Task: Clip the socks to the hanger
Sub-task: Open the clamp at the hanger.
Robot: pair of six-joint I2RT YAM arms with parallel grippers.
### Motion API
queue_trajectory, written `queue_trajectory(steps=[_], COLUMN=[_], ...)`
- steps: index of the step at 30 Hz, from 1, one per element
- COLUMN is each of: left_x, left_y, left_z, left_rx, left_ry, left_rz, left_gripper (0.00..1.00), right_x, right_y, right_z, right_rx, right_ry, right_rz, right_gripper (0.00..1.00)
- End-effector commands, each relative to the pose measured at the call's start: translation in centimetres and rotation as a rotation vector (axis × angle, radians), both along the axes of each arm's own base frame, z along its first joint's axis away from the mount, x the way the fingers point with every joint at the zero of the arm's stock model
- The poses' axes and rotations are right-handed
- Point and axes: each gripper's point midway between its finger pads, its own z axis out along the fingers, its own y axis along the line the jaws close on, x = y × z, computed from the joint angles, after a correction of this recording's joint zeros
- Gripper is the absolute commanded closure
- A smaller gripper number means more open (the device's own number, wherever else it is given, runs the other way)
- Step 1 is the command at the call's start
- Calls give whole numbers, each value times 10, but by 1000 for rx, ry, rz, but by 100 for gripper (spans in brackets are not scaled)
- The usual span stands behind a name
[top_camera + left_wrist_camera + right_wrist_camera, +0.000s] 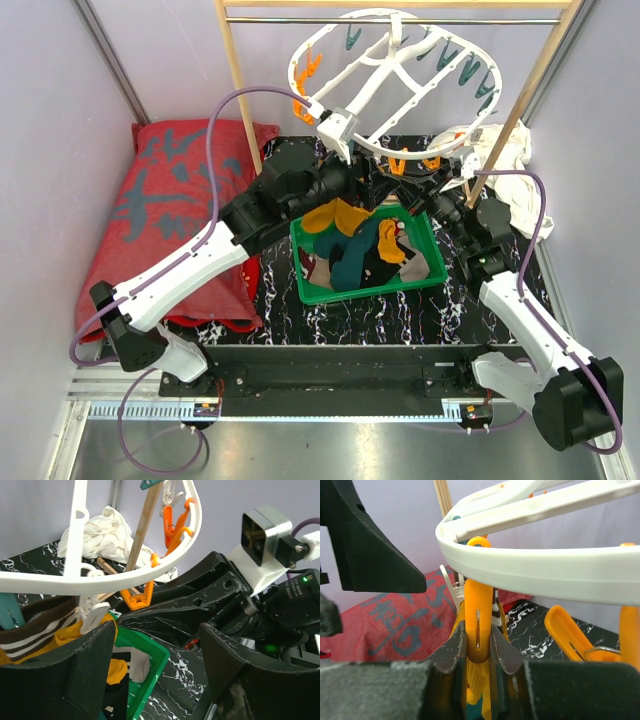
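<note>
One orange peg (478, 611) hangs upright from the hanger (545, 572) rim at frame centre, pinched in the right gripper's (478, 651) narrow jaws. The mustard sock (65, 636) rises directly beneath, beside the left gripper's (160, 647) wide-open jaws.

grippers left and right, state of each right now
left gripper: open, fingers wide apart, holding nothing.
right gripper: closed on an orange peg of the hanger.
</note>
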Motion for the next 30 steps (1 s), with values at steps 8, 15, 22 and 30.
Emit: queue_trajectory(steps=[8, 15, 22, 30], left_x=[-11, 12, 34, 42], left_y=[8, 14, 20, 11], left_z=[44, 33, 23, 5], left_rx=[-82, -59, -17, -16], left_ry=[-71, -39, -19, 48], left_rz=[23, 150, 244, 213], left_gripper=[29, 30, 34, 40], right_x=[-3, -4, -6, -7], right_y=[10, 21, 33, 38], right_z=[20, 16, 13, 13], right_rx=[15, 2, -18, -20], right_ry=[15, 29, 29, 26], right_rz=[6, 21, 40, 50], right_gripper=[100, 100, 100, 100])
